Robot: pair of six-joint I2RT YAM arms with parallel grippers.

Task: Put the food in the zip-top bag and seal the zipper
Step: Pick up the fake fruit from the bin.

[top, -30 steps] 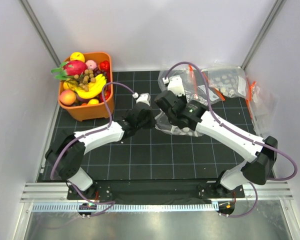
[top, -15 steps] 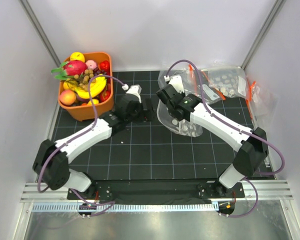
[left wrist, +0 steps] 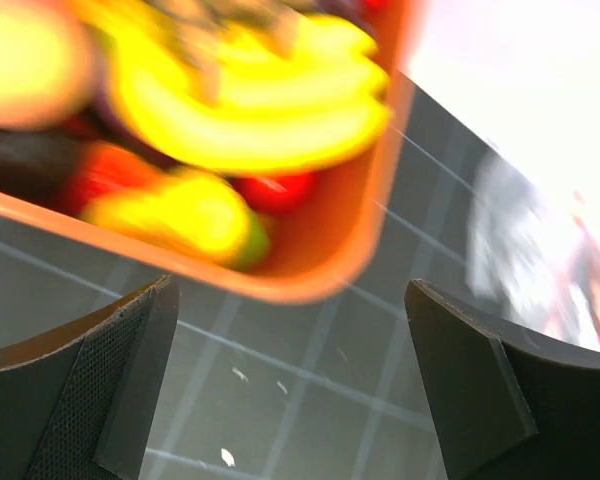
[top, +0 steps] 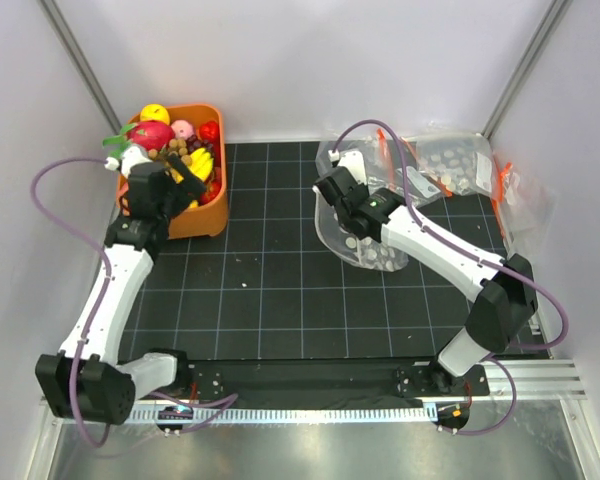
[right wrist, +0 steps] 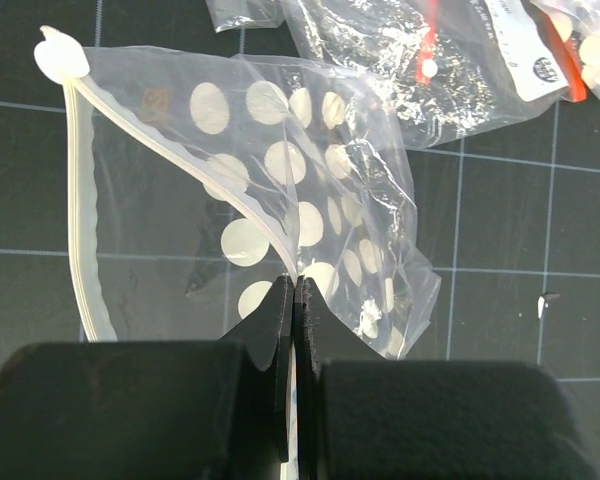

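Left gripper (left wrist: 290, 375), jaws spread, faces the yellow toy banana bunch (left wrist: 265, 120) lying crosswise in upper frame; right gripper (right wrist: 295, 300) pinches the clear dotted plastic bag (right wrist: 280, 170).

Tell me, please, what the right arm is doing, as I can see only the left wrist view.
Observer: The right gripper is shut on a fold of the zip-top bag.
Operator: Thank you. Is any food inside it yet?
Observer: None shows. The right wrist view sees the black mat straight through the clear film.
Operator: And where does my left gripper sit overall?
Observer: In the top view the left gripper is above the orange bin, beside the banana bunch.
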